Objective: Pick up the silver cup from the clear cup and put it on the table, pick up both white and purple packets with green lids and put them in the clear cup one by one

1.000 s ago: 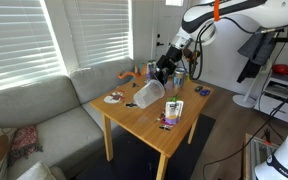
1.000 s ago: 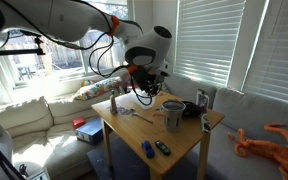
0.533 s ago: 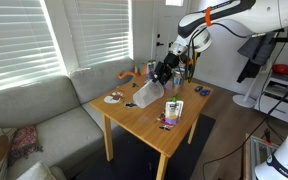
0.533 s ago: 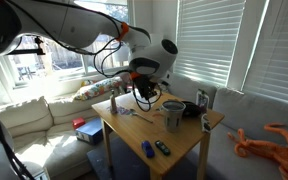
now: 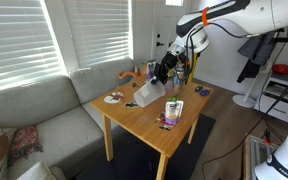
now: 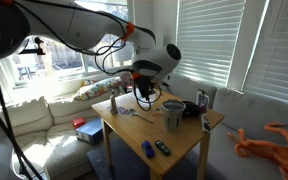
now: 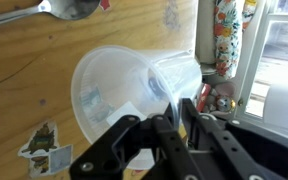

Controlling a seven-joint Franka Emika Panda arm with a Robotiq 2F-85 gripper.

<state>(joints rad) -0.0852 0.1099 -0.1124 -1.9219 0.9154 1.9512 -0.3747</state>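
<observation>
Clear cup (image 5: 149,93) lies tipped over around the middle of the table (image 5: 139,118), well in from every edge, with its mouth turned toward your wrist camera. Your gripper (image 7: 174,122) has its jaws nearly together and seems to pinch the cup's thin wall. That hold is your risk. The plastic may flex and slip free, and the clear cup would then roll toward an edge or onto the packets (image 5: 172,110) nearer the front corner. You can make out the silver cup.
</observation>
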